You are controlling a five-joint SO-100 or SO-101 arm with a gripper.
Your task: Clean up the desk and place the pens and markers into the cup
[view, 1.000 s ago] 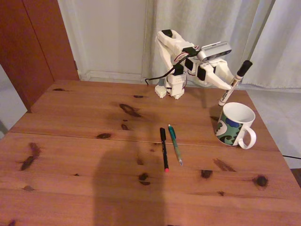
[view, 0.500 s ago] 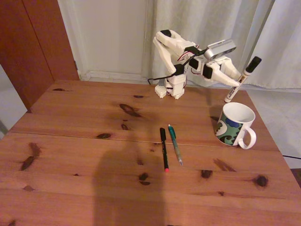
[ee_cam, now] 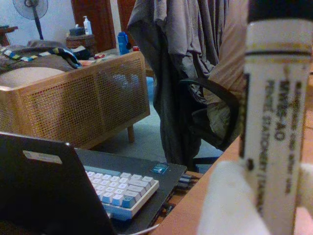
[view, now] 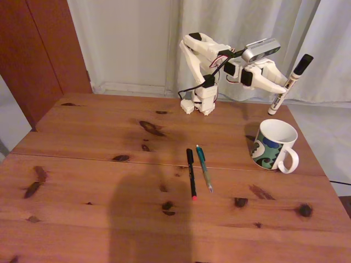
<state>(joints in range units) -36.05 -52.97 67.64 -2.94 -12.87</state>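
The arm reaches out over the far right part of the counter (view: 82, 181), its end effector (view: 281, 87) pinching the white marker (view: 289, 83) around its middle, up in the air. The marker tilts, black cap high and to the right in the fixed view, its lower tip above and just behind the mug (view: 274, 144). That mug stands upright near the right edge of the counter, handle toward the front right. Mid-counter lie the black pen (view: 191, 171) and the teal pen (view: 204, 166), side by side, close but apart. In the wrist view the marker's (ee_cam: 276, 122) printed barrel runs upright between the pale fingers (ee_cam: 230, 205).
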